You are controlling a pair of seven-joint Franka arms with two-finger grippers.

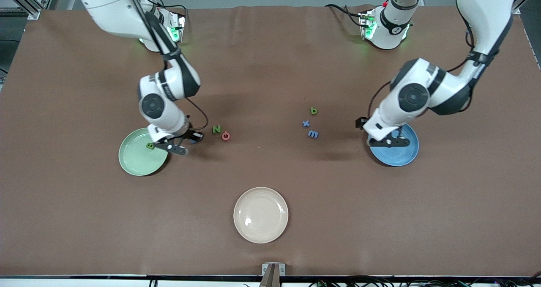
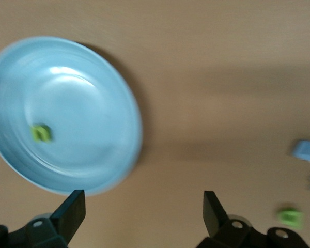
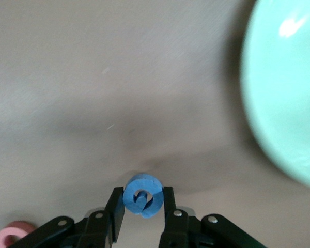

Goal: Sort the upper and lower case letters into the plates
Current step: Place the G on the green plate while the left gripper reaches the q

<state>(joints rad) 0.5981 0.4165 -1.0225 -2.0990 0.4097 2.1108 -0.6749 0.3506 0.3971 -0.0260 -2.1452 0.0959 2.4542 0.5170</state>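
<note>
A brown table surface (image 1: 270,67) fills the scene, matte and faintly creased, with grey floor and metal framing at its edges and a small mount at the rim nearest the front camera.

The mint green plate (image 1: 135,160) lies toward the right arm's end and holds a small green letter (image 1: 150,146). The right gripper (image 3: 143,206) sits just beside that plate, its fingers closed on a round blue letter (image 3: 142,195) – a pink letter (image 3: 13,232) shows near it in the right wrist view.

The blue plate (image 1: 399,156) lies toward the left arm's end, with a green letter (image 2: 41,133) inside it. The left gripper (image 2: 143,209) hangs over the plate's edge, its fingers spread wide and holding nothing.

Between the plates lie a green N (image 1: 216,129) and a pink Q (image 1: 225,135), and well apart from them a green b (image 1: 313,110), a blue x (image 1: 306,124) and a blue m (image 1: 313,134). A cream-beige plate (image 1: 260,214) lies nearest the front camera.
</note>
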